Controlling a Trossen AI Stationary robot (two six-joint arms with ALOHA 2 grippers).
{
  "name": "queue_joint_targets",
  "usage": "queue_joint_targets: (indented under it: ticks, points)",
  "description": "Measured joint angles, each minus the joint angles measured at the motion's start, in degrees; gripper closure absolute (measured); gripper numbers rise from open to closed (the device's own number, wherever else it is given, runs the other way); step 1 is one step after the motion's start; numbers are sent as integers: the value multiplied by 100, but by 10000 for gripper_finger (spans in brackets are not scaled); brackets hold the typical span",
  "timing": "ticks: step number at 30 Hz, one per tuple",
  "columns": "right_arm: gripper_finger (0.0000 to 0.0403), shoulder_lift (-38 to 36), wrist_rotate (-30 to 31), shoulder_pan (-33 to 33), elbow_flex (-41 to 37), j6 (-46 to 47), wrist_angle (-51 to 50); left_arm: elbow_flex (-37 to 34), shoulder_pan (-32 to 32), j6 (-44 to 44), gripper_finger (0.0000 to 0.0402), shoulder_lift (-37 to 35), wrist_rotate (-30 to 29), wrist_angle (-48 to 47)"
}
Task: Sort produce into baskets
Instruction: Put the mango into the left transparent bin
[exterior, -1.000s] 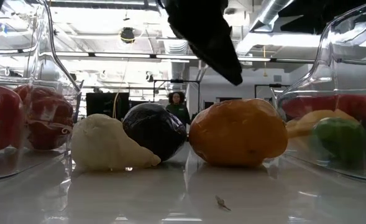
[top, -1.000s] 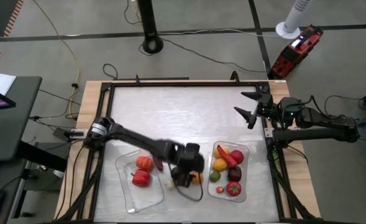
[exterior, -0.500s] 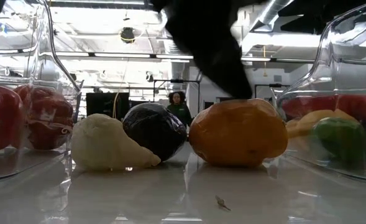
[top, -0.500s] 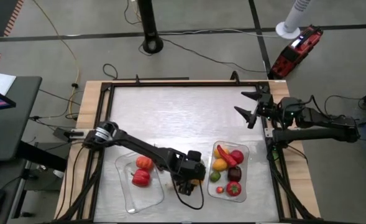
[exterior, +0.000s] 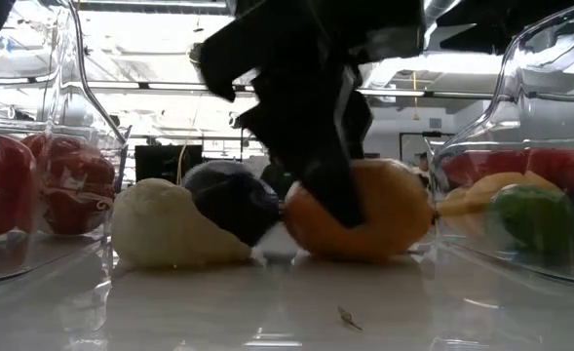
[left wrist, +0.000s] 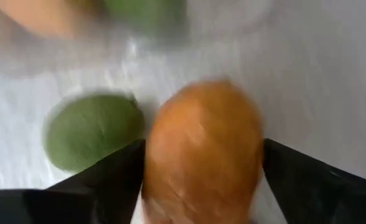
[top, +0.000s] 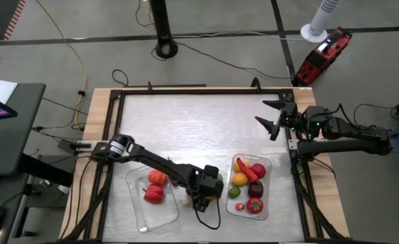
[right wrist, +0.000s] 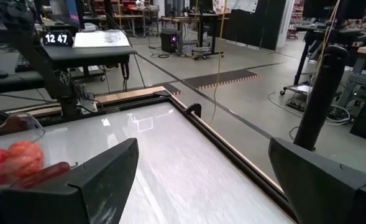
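An orange produce piece (exterior: 389,210) lies on the table between the two baskets, with a dark purple piece (exterior: 230,200) and a pale garlic-like piece (exterior: 170,226) beside it. My left gripper (top: 209,192) has come down over the orange piece (left wrist: 201,149) and is closing around it. My right gripper (top: 270,115) hangs open at the table's far right with nothing between its fingers (right wrist: 102,180). The left basket (top: 138,215) holds red pieces (top: 154,187). Several red, yellow and green pieces lie in the right basket (top: 268,203). My left gripper has the orange piece between its two fingers, one on each opposite side (left wrist: 155,165). The fingers (exterior: 330,180) come from above, slanting down. The piece sits with its underside on the table.
The baskets' clear walls (exterior: 87,146) stand close on either side of the loose pieces. A green piece (left wrist: 92,130) lies just beyond the orange one. The far half of the table (top: 199,115) is bare. A black frame edges the table.
My left gripper has sunk from above the loose pieces onto the orange piece, and its fingers now stand on both sides of it. The orange and purple pieces have been nudged a little toward the left basket.
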Motion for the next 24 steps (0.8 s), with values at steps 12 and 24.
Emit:
queue_joint_targets:
  ticks: [12,24]
  points:
    - [17,0,-4,1,0,0,17,83,44,9,176,-15,-63,-343]
    - [17,-1,-8,1,0,2,-34,1353,39,-89,156,-435,-312,-2131]
